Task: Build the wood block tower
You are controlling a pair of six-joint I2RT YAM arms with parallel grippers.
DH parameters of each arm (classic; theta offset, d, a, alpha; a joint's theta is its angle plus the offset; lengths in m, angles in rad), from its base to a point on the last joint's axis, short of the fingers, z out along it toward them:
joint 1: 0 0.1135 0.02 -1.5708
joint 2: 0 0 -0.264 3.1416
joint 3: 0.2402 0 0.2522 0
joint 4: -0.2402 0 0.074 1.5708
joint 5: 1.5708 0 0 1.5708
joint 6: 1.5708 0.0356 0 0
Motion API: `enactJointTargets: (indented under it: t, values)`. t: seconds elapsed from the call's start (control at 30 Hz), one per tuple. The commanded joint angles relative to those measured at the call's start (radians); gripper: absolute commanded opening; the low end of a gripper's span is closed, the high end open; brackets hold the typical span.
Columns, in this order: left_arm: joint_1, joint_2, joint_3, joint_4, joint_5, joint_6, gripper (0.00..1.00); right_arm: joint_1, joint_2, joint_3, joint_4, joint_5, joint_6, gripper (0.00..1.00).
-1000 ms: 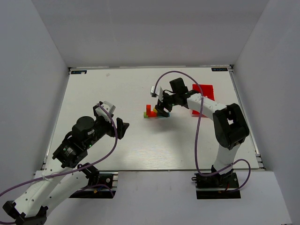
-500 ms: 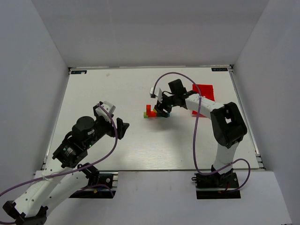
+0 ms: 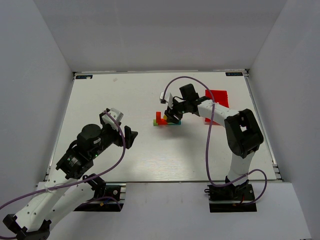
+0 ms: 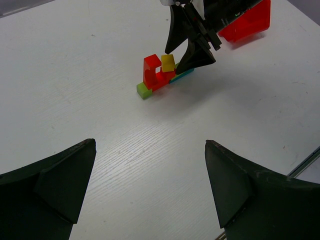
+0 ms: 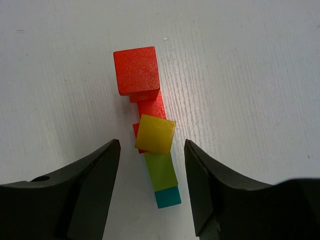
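Observation:
The wood block tower [image 3: 161, 120] stands mid-table, right of centre. In the left wrist view it is a green cube [image 4: 144, 90], a red arch [image 4: 152, 70], a yellow cube [image 4: 168, 62] on top and a teal bar [image 4: 182, 75]. In the right wrist view the yellow cube [image 5: 155, 134] sits slightly turned on the red piece [image 5: 136, 70], with a green block [image 5: 161, 171] and the teal bar [image 5: 168, 197] below it. My right gripper [image 5: 151, 145] is open, its jaws on either side of the yellow cube without touching it. My left gripper [image 4: 150, 145] is open and empty, well short of the blocks.
A red plastic bin [image 3: 218, 102] lies just right of the blocks, behind the right arm; it also shows in the left wrist view [image 4: 247, 22]. The right arm's purple cable [image 3: 185, 78] loops above the tower. Bare white table [image 3: 110, 95] lies to the left.
The right arm's elbow has shifted a little to the left while its gripper stays over the blocks. The left arm has not moved.

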Motion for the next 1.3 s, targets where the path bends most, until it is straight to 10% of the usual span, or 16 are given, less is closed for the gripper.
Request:
enactJointTargets:
  t: [0.0,1.27]
  values:
    - [0.003,-0.007,0.008,-0.003,0.002,-0.004,1.0,0.005,0.01,0.039,0.021,-0.007,0.004,0.6]
    - [0.003,0.002,0.008,-0.003,-0.007,-0.004,1.0,-0.005,0.013,0.039,-0.012,-0.018,-0.056,0.5]
